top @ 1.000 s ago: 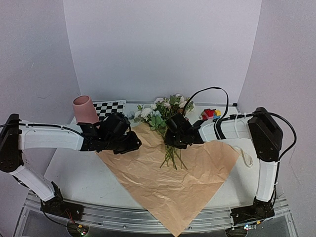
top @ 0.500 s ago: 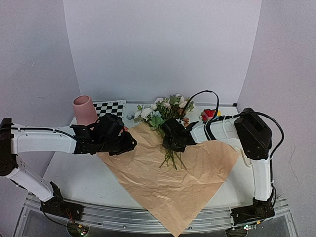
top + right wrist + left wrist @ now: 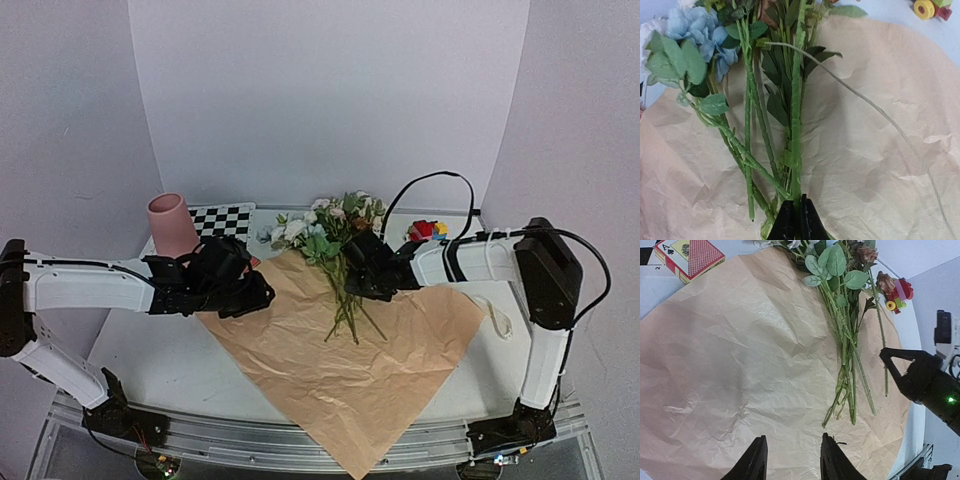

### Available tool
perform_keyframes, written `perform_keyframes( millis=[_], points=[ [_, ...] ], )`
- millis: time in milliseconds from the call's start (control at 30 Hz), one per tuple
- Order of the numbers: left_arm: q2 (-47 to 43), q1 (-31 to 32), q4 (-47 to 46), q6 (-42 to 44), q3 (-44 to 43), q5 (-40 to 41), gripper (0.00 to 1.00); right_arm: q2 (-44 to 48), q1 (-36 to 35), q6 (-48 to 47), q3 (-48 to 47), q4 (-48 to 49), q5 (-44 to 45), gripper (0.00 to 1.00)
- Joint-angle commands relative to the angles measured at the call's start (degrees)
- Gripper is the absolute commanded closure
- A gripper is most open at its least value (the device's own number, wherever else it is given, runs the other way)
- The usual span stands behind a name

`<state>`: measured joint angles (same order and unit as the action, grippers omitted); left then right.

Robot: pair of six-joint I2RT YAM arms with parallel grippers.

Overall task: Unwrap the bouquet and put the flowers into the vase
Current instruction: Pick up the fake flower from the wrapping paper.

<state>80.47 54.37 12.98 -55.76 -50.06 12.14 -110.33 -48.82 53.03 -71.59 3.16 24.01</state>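
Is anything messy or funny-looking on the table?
Nothing looks spilled or broken. The flowers lie flat on the opened, crumpled paper, and one thin stem bends away from the bunch. The vase stands upright.

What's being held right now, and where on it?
The right gripper pinches one green flower stem low down, below its leaves; the left gripper, open above the kraft paper, holds nothing.

Ahead of me lies a black-and-white checkerboard mat (image 3: 222, 220), a red playing-card box (image 3: 689, 259) near it, and a colourful toy-brick block (image 3: 427, 231) off to my right.
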Motion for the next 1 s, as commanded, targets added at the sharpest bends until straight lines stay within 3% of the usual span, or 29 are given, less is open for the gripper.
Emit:
perform_keyframes(
  millis=[0,467,500,567,633,833,967],
  points=[
    [-1.3,0.18,-1.5,-1.17,0.23,-0.34,0.62,7.03,-0.05,-6.75,3.35,-2.18,1.14,0.98],
    [-0.13,3.04,-1.44,-1.86,0.08,-0.86,0.61,18.25,0.44,-23.91,17.93,-1.84,4.08,0.84],
    [-0.13,3.24,-1.44,-2.01,0.06,-0.82,0.61,18.71,0.72,-24.23,18.81,-1.84,3.92,0.82],
    [0.09,3.71,-1.47,-2.22,0.02,-0.69,0.6,19.34,1.25,-25.71,19.82,-1.55,2.05,0.62],
    [0.64,4.16,-1.47,-2.24,-0.21,-0.7,0.6,19.68,1.33,-28.09,19.8,-1.13,-0.9,0.51],
    [1.96,5.39,-1.45,-2.34,-1.12,0.18,0.59,19.92,1.33,-34.11,17.88,1.66,-10.11,0.5],
    [1.88,5.86,-1.45,-2.58,-1.05,0.36,0.59,15.86,1.35,-35.8,14.37,1.67,-12.4,0.57]
  ],
)
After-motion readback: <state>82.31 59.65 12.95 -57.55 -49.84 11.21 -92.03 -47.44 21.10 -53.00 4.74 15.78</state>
